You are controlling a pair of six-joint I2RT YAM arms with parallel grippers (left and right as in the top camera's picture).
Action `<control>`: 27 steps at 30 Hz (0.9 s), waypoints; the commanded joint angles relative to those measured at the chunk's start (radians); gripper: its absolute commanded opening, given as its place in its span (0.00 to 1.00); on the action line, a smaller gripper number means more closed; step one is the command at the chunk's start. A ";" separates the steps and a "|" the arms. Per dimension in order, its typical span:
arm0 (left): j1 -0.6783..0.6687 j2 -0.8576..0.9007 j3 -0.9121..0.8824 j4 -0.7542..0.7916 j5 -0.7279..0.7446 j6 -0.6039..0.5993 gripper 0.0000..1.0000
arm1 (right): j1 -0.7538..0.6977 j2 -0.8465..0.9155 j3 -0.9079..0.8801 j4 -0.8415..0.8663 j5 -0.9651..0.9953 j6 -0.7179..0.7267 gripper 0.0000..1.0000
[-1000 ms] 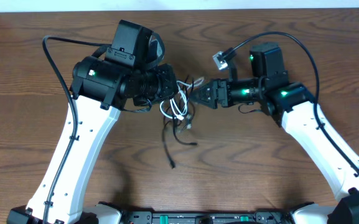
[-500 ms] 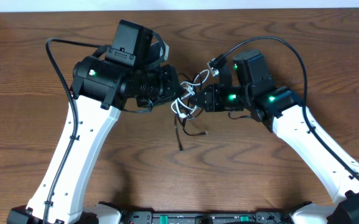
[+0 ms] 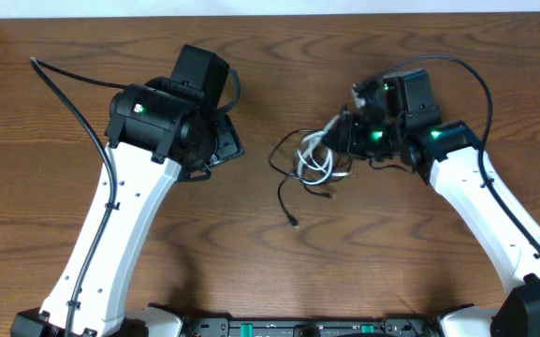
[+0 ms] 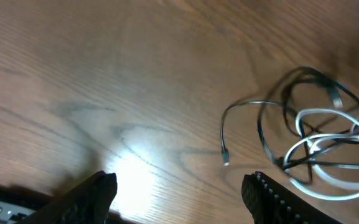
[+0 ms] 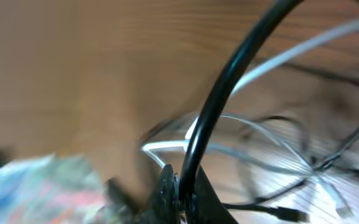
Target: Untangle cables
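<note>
1. Holding the left gripper (image 4: 179, 186) with jaws spread wide above the table (image 3: 251, 253), gripping nothing.
2. Pinching a black strand of the cables (image 3: 314, 161) in the right gripper (image 5: 178, 186), jaws closed tight.
3. Hanging the black-and-white tangle above the wood right of centre, touching the right gripper, well apart from the left, trailing one black end toward the front edge.

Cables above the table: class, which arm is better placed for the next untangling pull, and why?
Right. The right gripper is shut on a black strand of the cables, right at the tangle. The left gripper is open, empty and apart from them.
</note>
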 commanded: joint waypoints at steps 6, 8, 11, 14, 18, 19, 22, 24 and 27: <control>0.000 -0.005 -0.008 0.105 0.325 0.202 0.70 | 0.013 -0.003 0.007 0.261 -0.594 -0.019 0.02; 0.000 -0.005 -0.008 0.117 0.338 0.203 0.70 | 0.013 -0.003 0.007 0.246 -0.549 0.015 0.01; 0.000 -0.005 -0.008 0.119 0.336 0.204 0.70 | 0.013 -0.003 0.007 0.241 -0.573 0.016 0.01; 0.000 -0.005 -0.008 0.116 0.342 0.204 0.70 | 0.013 -0.003 0.007 0.243 -0.568 0.016 0.02; 0.000 -0.005 -0.008 0.127 0.448 0.276 0.70 | 0.014 -0.003 0.007 0.201 -0.475 0.016 0.02; 0.000 -0.005 -0.008 0.127 0.472 0.300 0.70 | 0.014 -0.003 0.007 0.185 -0.451 0.016 0.02; 0.000 -0.005 -0.008 0.127 0.488 0.338 0.70 | 0.013 -0.003 0.007 0.129 -0.362 0.025 0.01; 0.000 -0.005 -0.008 0.127 0.489 0.349 0.70 | 0.013 -0.003 0.007 0.094 -0.294 0.064 0.02; 0.000 -0.005 -0.008 0.132 0.489 0.378 0.70 | 0.013 -0.003 0.007 0.087 -0.301 0.080 0.02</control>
